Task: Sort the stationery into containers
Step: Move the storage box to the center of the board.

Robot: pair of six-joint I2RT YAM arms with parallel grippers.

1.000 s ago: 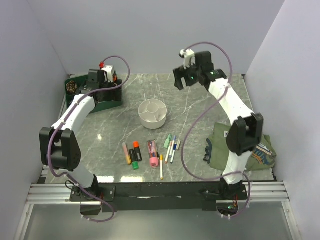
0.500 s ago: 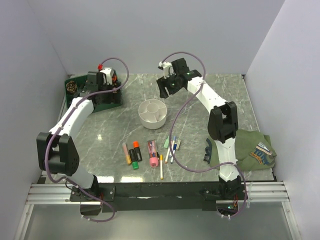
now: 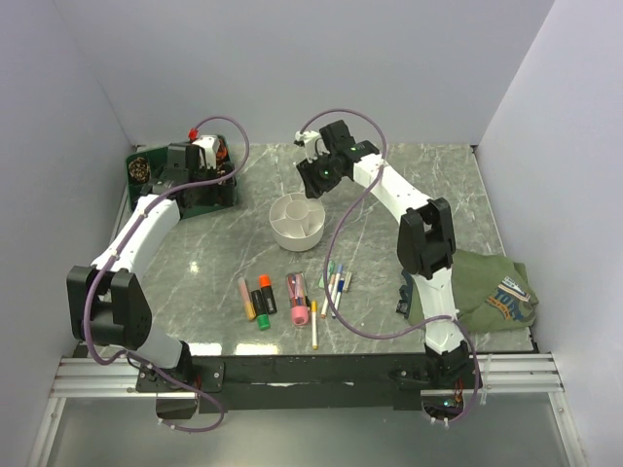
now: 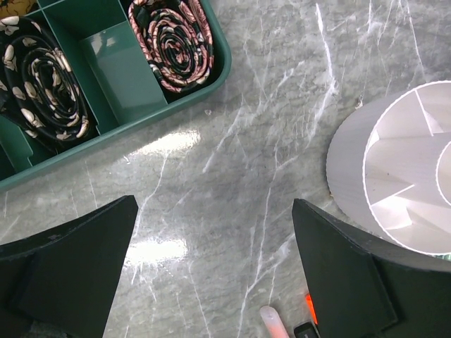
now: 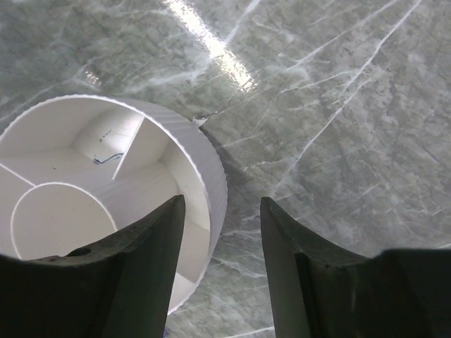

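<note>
The white round bowl point(image 3: 299, 221) with inner walls stands mid-table. It also shows in the right wrist view point(image 5: 106, 204) and the left wrist view point(image 4: 402, 176). The pens lie in a row near the front: tan point(image 3: 246, 298), orange-capped and green-capped black point(image 3: 264, 302), thick pink point(image 3: 296, 296), thin yellow point(image 3: 313, 325), and white ones point(image 3: 333, 283). My right gripper point(image 3: 317, 178) point(image 5: 222, 204) is open and empty above the bowl's far rim, one finger over the bowl and one outside it. My left gripper point(image 3: 187, 167) point(image 4: 211, 204) is open and empty, held high over the table beside the tray.
A dark green tray point(image 3: 216, 197) point(image 4: 106, 77) with coiled bands sits at the back left. An olive cloth pouch point(image 3: 487, 292) lies at the right edge with a small dark object point(image 3: 404, 292) beside it. Grey walls stand on three sides.
My right arm has swung left from the back right to over the bowl's far rim. The left arm has barely moved. The pens and bowl have not moved.
</note>
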